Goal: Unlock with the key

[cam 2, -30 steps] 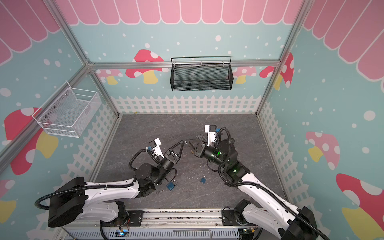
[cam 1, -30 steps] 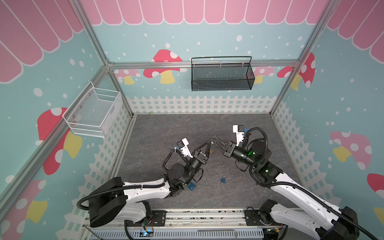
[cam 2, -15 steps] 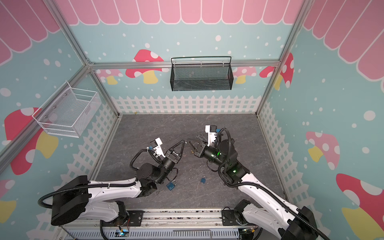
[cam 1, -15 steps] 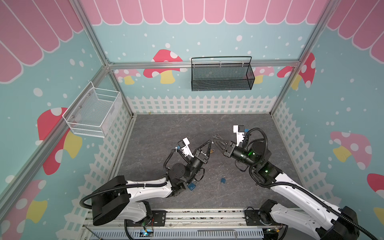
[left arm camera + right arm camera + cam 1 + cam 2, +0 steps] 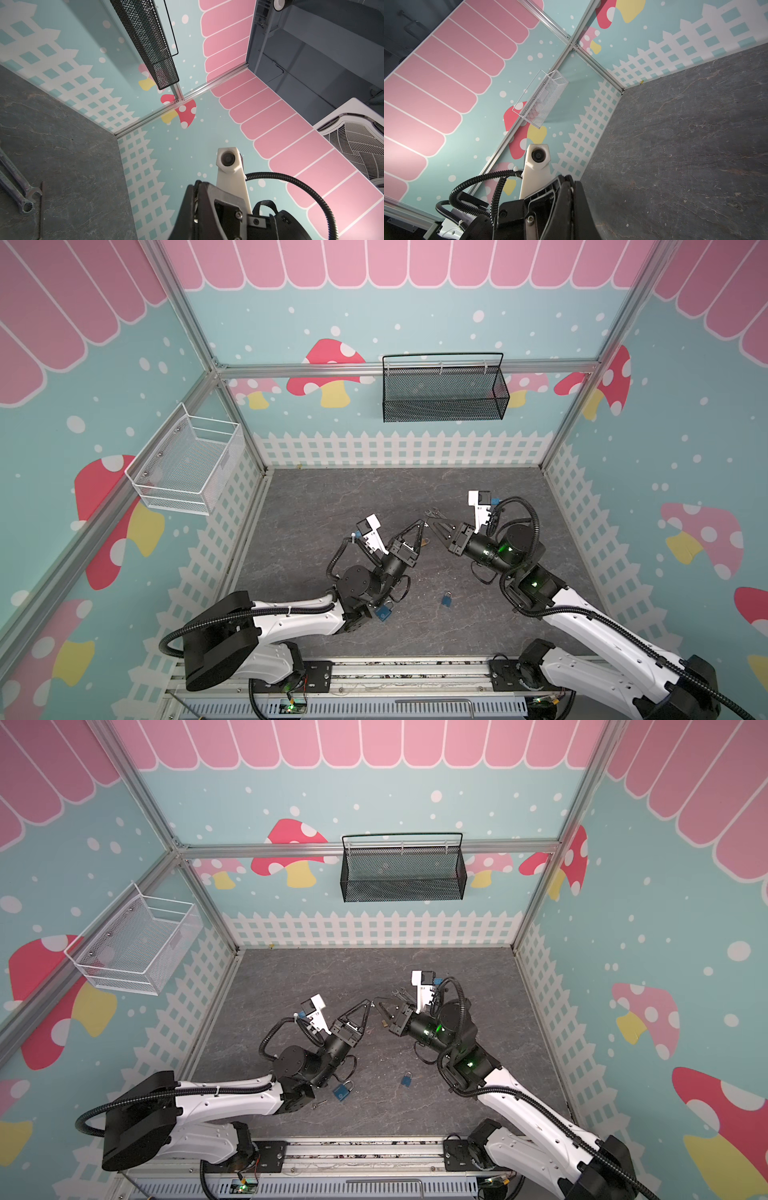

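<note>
Left gripper (image 5: 422, 526): clenched, its fingers drawn to one point above the middle of the floor (image 5: 332, 497). Whether anything is pinched cannot be told.
Right gripper (image 5: 434, 527): also clenched, with its tip just beside the left gripper's tip. Any load is likewise too small to tell.
Key: not made out for certain in any view.
Larger padlock (image 5: 384, 611): blue, lying flat near the floor's front edge, just beside the left arm's wrist joint.
Smaller padlock (image 5: 446, 599): blue, flat on the floor between the two arms, apart from both.
Brass piece (image 5: 424, 541): on the floor under the meeting tips; its kind is unclear.
Wrenches (image 5: 434, 513): a small bundle on the floor, on the back-wall side of the tips.
Black basket (image 5: 442, 410): mesh, hung on the back wall rail; only its own mesh bottom shows inside.
White basket (image 5: 183, 464): mesh, hung on the left wall rail; only its own mesh shows inside.
</note>
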### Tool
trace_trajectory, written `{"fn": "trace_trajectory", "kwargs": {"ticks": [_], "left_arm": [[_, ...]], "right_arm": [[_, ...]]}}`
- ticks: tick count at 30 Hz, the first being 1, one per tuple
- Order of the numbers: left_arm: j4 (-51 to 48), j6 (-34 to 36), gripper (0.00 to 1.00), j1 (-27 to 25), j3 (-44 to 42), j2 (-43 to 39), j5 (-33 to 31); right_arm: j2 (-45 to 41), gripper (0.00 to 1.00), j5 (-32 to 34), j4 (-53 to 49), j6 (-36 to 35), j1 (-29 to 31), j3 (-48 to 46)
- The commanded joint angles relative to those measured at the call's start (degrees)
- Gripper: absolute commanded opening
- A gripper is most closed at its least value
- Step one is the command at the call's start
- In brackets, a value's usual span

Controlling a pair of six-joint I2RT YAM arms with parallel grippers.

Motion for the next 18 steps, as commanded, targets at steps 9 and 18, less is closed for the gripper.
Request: {"fn": "trace_trajectory", "kwargs": {"ticks": [9, 18], "left_arm": [[-38.5, 4.5, 0.0, 7.3, 5.7, -11.9, 15.3], [-62.3, 19.5, 0.0, 15.5, 14.6, -15.8, 36.9]], "right_arm": [[-4.3, 0.64, 0.5, -14.4, -12.5, -1.3, 5.8], [-0.8, 0.71, -19.5, -28.8, -26.8, -4.7, 12.5]]}}
